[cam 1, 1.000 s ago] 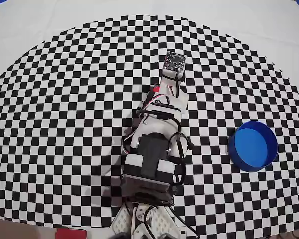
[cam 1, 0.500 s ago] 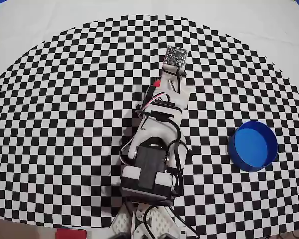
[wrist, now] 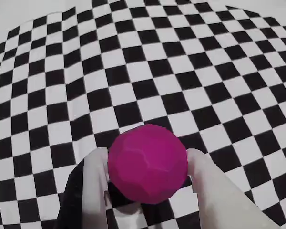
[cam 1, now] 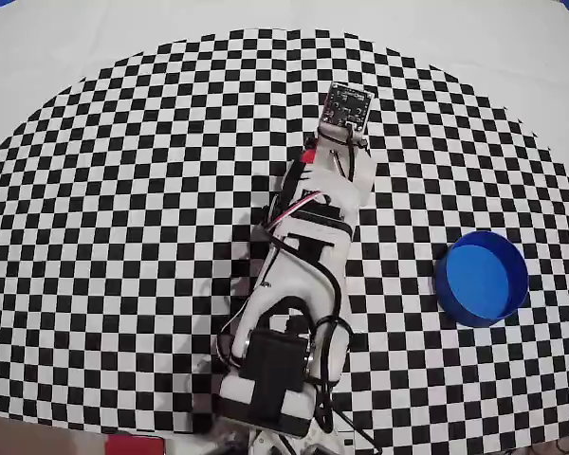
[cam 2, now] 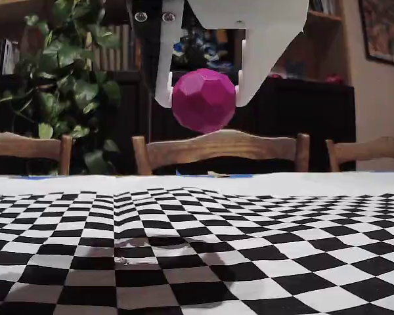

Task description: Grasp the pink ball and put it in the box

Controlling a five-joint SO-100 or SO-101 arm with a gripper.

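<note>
Wrist view is showing the white plastic gripper clamping the faceted, matte pink ball, hanging above the checkered cloth; the round blue box is sitting well apart.

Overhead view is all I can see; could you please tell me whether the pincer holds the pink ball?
Observer: Yes. In the wrist view the pink ball sits clamped between both fingers of the pincer.
Operator: Thank you. Is it lifted off the table?
Observer: Yes. In the fixed view it hangs well above the checkered cloth, touching nothing below.
Operator: Is the box ahead of the wrist camera?
Observer: No, that view shows only cloth beyond the ball.
</note>
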